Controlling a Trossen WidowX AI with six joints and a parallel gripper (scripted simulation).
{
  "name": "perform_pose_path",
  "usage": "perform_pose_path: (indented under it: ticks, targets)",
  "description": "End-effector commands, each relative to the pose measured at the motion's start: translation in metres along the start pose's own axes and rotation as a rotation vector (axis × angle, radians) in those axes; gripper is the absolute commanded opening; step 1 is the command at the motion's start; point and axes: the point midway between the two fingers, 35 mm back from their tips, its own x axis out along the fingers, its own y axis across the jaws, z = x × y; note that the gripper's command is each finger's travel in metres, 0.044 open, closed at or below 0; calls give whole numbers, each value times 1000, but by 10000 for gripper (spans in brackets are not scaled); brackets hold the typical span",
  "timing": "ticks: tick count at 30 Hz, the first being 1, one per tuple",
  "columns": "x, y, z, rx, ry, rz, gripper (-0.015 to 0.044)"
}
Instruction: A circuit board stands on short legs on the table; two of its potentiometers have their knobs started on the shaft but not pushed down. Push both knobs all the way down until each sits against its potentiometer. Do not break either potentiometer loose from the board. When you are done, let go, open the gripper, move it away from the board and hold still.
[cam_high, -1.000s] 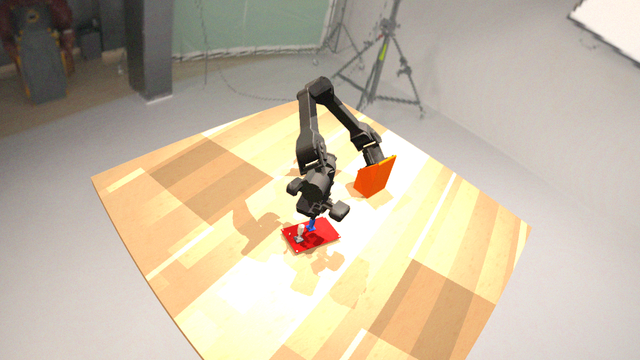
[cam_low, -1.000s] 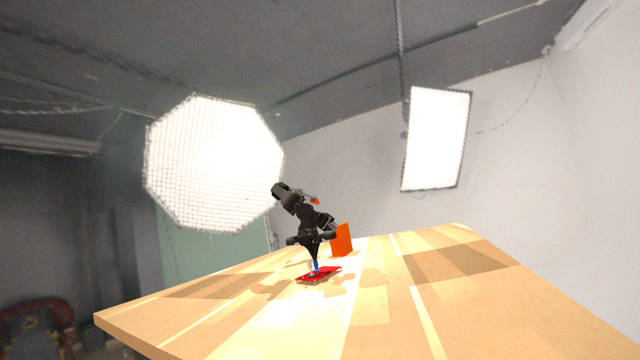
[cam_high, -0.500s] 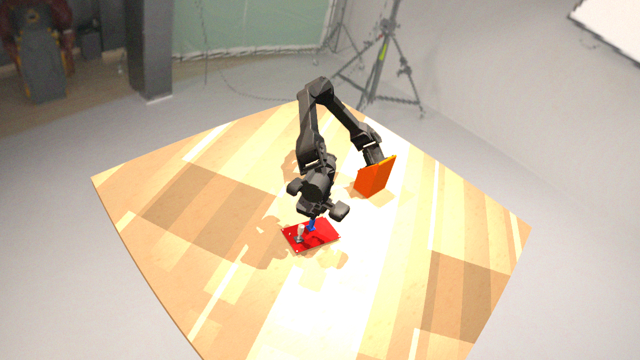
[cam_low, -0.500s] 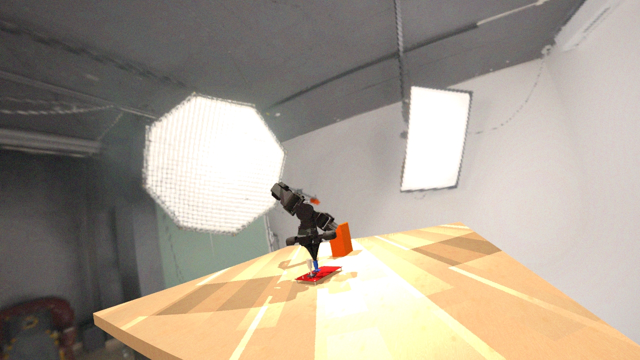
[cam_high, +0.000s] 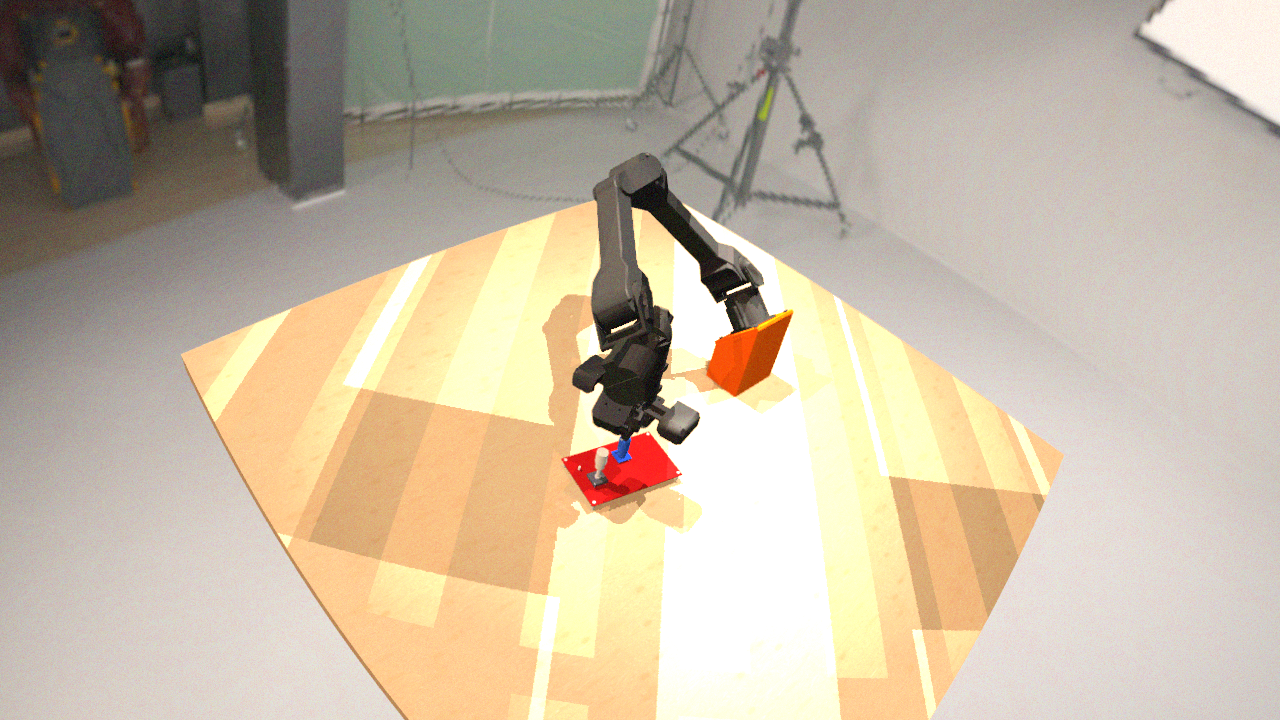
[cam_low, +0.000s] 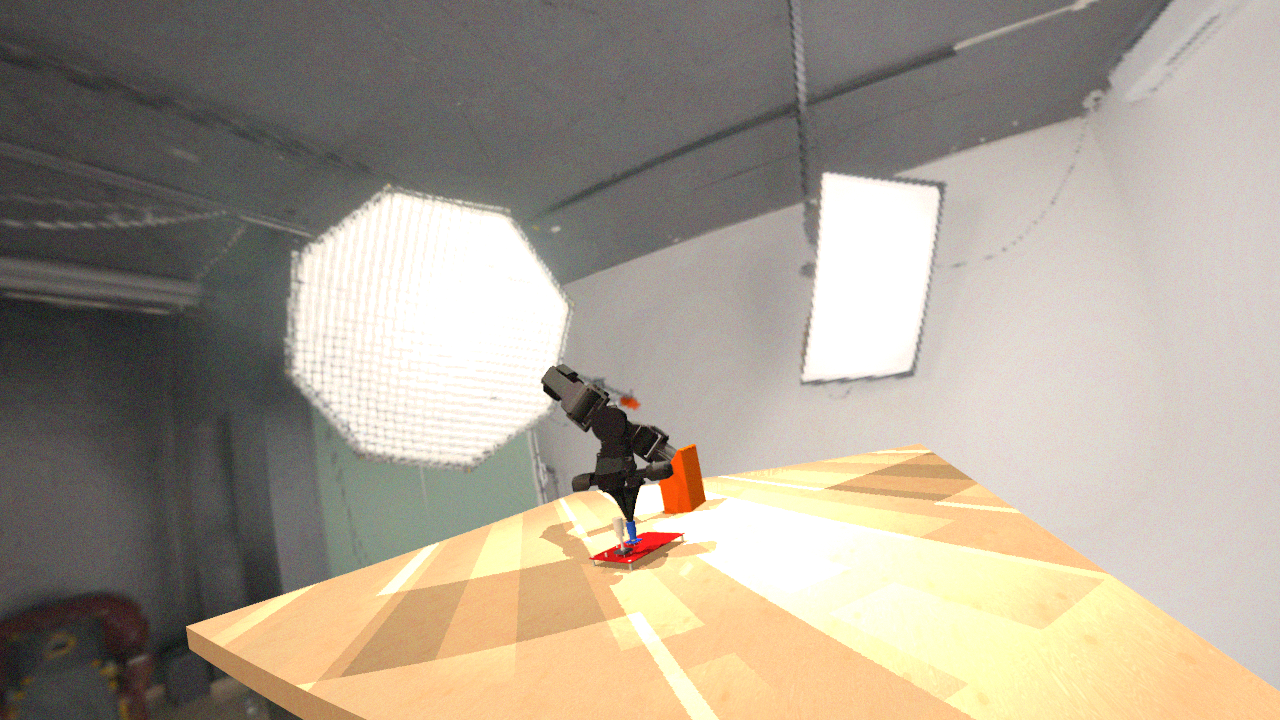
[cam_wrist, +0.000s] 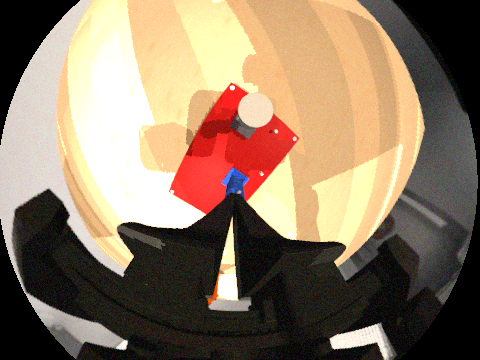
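Note:
The red circuit board (cam_high: 657, 467) (cam_low: 660, 539) (cam_wrist: 197, 175) stands on short legs on the table. The cream knob (cam_high: 601, 456) (cam_low: 617, 528) (cam_wrist: 255, 110) stands upright over its dark grey potentiometer (cam_high: 597, 480) (cam_wrist: 244, 128), with a narrower part visible below it. The blue knob (cam_high: 624, 446) (cam_low: 631, 530) (cam_wrist: 234, 189) stands upright over its blue potentiometer (cam_high: 619, 458) (cam_wrist: 235, 175); I cannot tell whether a gap remains between them. My gripper (cam_high: 626, 436) (cam_low: 630, 519) (cam_wrist: 234, 198) is shut, pointing down, its tips at the top of the blue knob. They partly hide that knob in the wrist view; contact is unclear.
The orange block (cam_high: 750, 358) (cam_low: 684, 480) at the arm's base stands behind the board. The wooden table (cam_high: 447, 501) (cam_low: 501, 635) carries the board and the arm. Small pale pins stand near one board edge.

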Motion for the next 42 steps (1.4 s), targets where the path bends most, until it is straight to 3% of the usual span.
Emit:
perform_pose_path:
  ticks: [1,15,23,31,36,42]
  targets:
    - [3,-1,1,9,4,1,0]
    - [-17,-1,1,9,4,1,0]
    - [-12,-2,0,4,8,-3,210]
    - [-46,-2,44,8,4,1,0]
    - [-69,-2,66,11,2,3,0]
    - [-68,-2,67,11,2,3,0]
